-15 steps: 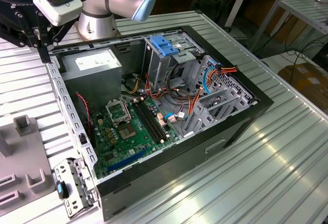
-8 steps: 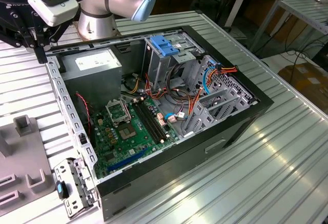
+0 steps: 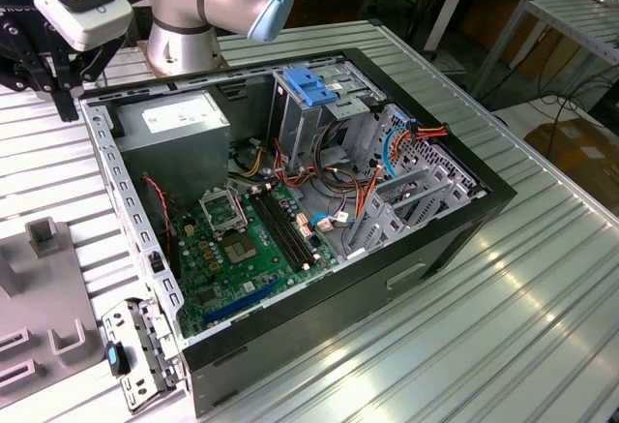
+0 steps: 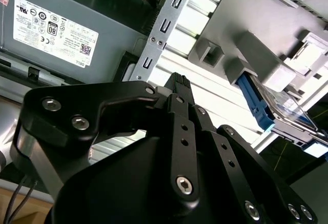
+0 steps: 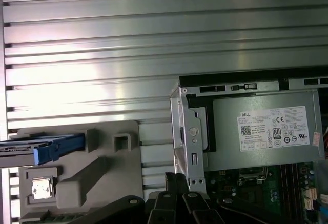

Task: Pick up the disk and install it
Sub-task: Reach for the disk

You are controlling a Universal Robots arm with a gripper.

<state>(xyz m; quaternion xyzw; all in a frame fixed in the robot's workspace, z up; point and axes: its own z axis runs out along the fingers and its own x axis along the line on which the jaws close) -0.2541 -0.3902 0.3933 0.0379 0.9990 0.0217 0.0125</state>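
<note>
Open computer case (image 3: 319, 321), grey power supply (image 3: 184, 123) inside, on ribbed table (image 3: 503, 326).

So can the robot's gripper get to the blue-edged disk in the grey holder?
Probably yes. The gripper hangs by the corner of the computer case, apart from the disk, which stands in the grey holder. Nothing seems to lie over the disk or between them.
</note>
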